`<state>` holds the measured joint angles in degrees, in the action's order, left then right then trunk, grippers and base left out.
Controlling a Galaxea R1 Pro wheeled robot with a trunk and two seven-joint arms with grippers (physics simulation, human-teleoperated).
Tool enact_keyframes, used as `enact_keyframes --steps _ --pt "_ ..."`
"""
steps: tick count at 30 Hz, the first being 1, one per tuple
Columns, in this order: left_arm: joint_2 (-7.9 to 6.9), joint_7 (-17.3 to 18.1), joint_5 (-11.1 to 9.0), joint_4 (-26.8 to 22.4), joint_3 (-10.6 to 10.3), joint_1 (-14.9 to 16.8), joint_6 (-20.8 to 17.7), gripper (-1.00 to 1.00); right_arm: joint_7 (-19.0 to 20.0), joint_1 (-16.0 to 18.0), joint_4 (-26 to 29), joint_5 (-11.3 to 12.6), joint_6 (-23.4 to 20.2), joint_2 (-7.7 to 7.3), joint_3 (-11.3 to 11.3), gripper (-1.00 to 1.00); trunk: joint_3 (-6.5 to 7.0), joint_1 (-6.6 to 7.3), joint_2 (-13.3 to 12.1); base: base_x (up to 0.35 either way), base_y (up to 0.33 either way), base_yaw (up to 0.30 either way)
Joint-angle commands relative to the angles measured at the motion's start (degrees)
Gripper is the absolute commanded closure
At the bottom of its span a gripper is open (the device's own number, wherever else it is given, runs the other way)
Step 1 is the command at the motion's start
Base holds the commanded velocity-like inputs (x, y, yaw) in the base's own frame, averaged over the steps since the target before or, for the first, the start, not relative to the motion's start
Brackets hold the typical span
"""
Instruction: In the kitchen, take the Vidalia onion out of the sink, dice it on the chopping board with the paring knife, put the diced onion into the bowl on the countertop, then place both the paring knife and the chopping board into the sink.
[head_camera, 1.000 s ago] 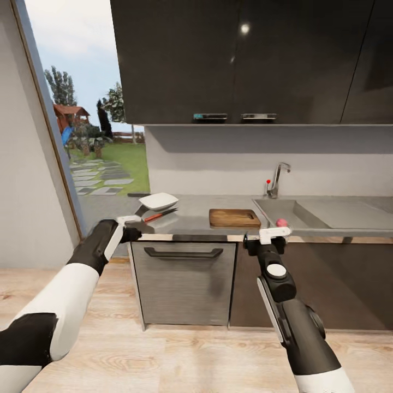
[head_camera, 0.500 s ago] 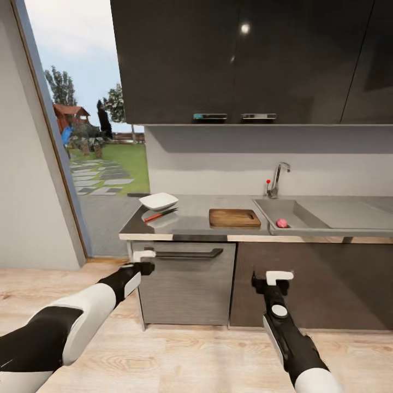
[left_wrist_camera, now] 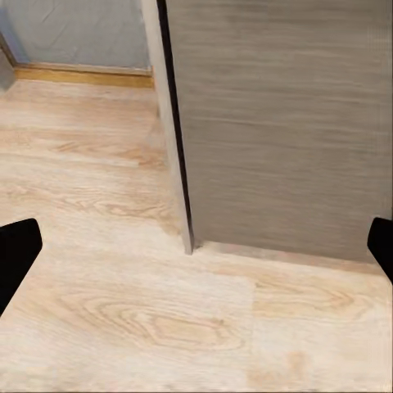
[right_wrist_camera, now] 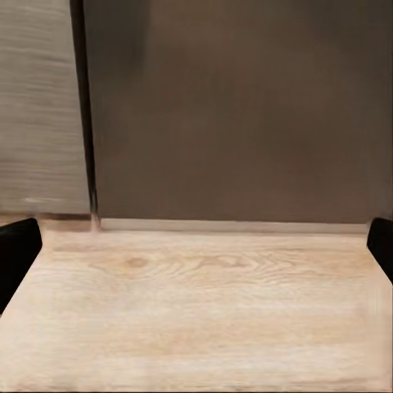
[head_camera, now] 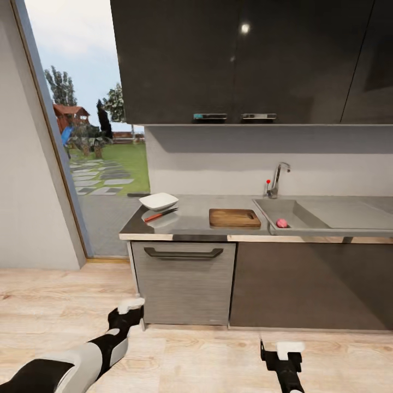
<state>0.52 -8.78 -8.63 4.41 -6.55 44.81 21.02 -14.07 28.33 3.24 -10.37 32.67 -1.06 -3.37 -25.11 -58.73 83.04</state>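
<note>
Onion (head_camera: 281, 222) sits in the sink's (head_camera: 327, 215) near-left corner, far up beyond my right gripper (head_camera: 279, 352), the nearer arm. Both it and the left gripper (head_camera: 130, 312) hang low by the floor, jaws spread, empty.

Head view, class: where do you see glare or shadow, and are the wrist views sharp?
Head view: a bright glare spot on the upper cabinet; a shadow band on the wall under it; the countertop has a sheen. Left wrist view: wood floor slightly soft. Right wrist view: dark cabinet front dim, blurry.
</note>
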Motion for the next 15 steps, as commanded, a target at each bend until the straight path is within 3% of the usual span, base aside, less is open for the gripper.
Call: enact_keyframes --steps 1,4,6,11,15 --pt "-0.03 -0.08 -0.48 0.27 -0.56 -1.48 1.49 -1.0 -0.26 0.02 -0.75 -0.62 0.68 -0.04 -0.28 -1.0 -0.05 0.0 0.04 0.0 0.0 0.0" --pt "-0.14 -0.09 -0.5 0.31 -0.51 -5.41 4.71 -1.0 -0.26 -0.07 -1.54 -0.63 1.36 0.06 -0.21 -1.0 -0.05 0.0 0.04 0.0 0.0 0.0" --pt "-0.38 -0.09 -0.51 0.33 -0.54 -10.26 11.83 -1.0 0.37 -0.24 -1.82 -0.62 1.7 0.48 -0.16 -1.0 -0.05 0.0 0.04 0.0 0.0 0.0" --pt "-0.78 -0.3 -0.51 0.33 -0.52 -15.63 23.67 -1.0 4.33 -0.5 -1.92 -0.62 4.23 0.84 -0.17 -1.0 -0.05 0.0 0.04 0.0 0.0 0.0" --pt "-1.07 -0.97 -0.51 0.33 -0.49 -20.27 35.65 -1.0 6.91 -1.68 -2.01 -0.62 10.68 0.82 -0.22 -1.0 -0.05 0.0 0.04 0.0 0.0 0.0"
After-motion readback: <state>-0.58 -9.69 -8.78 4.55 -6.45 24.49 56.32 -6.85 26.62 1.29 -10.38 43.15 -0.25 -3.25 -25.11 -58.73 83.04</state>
